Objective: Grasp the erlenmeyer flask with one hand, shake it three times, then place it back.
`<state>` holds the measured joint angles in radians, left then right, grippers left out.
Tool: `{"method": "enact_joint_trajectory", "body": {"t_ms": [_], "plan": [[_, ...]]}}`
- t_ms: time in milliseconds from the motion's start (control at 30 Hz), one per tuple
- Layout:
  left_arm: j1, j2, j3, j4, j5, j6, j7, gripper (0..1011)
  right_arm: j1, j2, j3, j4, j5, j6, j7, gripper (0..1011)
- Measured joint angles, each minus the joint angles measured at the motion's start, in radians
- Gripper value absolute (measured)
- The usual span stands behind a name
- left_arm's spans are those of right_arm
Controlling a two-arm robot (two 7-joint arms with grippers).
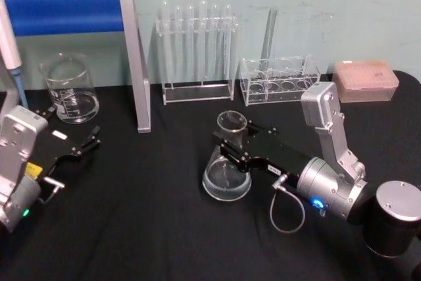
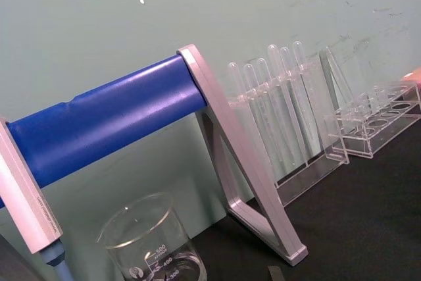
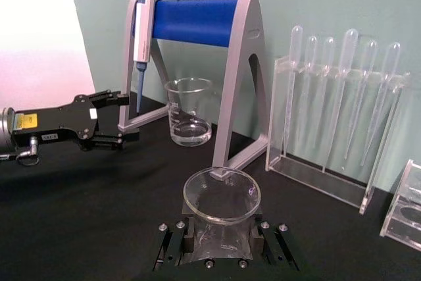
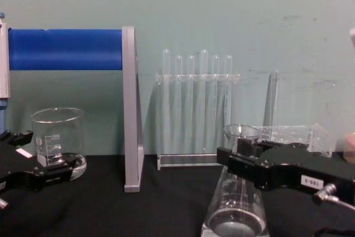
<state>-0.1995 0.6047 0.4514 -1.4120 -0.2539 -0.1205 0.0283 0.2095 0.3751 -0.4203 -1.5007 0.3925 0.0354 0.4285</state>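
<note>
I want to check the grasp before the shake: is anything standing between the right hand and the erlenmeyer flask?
Nothing visible does. The right hand has its jaws against both sides of the neck of the erlenmeyer flask. The left hand rests open far to the left, near the beaker.

The erlenmeyer flask (image 1: 227,169) is held above the centre of the table (image 1: 151,228), its neck between the right gripper's (image 1: 233,143) jaws. Behind it is a test tube rack (image 1: 196,51). Far left are the pipette stand (image 1: 135,64) and beaker (image 1: 69,89), with the left gripper (image 1: 82,143) near.
</note>
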Motion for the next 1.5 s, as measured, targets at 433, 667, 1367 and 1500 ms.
{"method": "enact_joint_trajectory", "body": {"t_ms": [433, 667, 1367, 1500], "plan": [[0.0, 0.0, 0.0, 0.0, 0.0, 0.0, 0.0, 1001, -0.001, -0.008, -0.004, 0.02, 0.002, 0.01, 0.001, 449], [0.0, 0.0, 0.0, 0.0, 0.0, 0.0, 0.0, 1001, -0.002, -0.006, -0.007, 0.02, 0.002, 0.016, 0.003, 449], [0.0, 0.0, 0.0, 0.0, 0.0, 0.0, 0.0, 1001, 0.001, -0.002, -0.017, 0.019, -0.009, 0.025, 0.003, 449], [0.0, 0.0, 0.0, 0.0, 0.0, 0.0, 0.0, 1001, 0.001, -0.002, -0.016, 0.019, -0.009, 0.025, 0.003, 449]]}}
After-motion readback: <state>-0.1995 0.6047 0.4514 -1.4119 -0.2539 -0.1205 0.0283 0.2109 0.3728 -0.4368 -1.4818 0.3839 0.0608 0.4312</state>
